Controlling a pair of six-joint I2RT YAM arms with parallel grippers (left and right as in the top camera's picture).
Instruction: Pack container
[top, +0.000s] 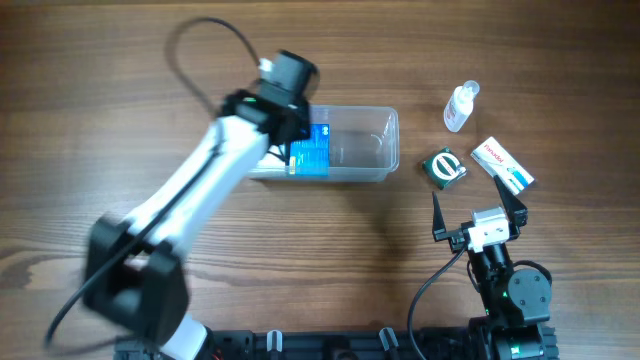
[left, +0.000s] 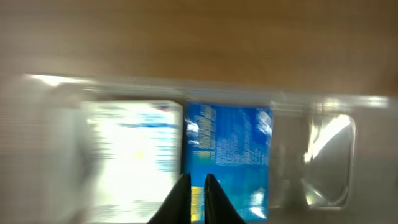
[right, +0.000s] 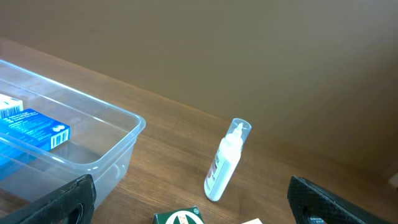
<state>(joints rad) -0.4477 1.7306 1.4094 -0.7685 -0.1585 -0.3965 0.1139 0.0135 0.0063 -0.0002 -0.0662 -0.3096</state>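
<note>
The clear plastic container (top: 372, 152) sits at the table's middle. A blue box (top: 312, 152) stands inside it near its left half; in the left wrist view the blue box (left: 230, 155) lies beside a white box (left: 130, 155) in the container (left: 323, 102). My left gripper (top: 298, 132) hovers over the container, its fingers (left: 198, 186) nearly together above the blue box and holding nothing. My right gripper (top: 478, 212) is wide open and empty near the front right. The right wrist view shows the container (right: 118, 121) and the blue box (right: 31, 127).
A small white bottle with a clear cap (top: 461, 106) stands right of the container, also in the right wrist view (right: 225, 163). A green box (top: 443, 167) and a white-and-red box (top: 503, 165) lie just beyond my right gripper. The left arm hides the container's left end.
</note>
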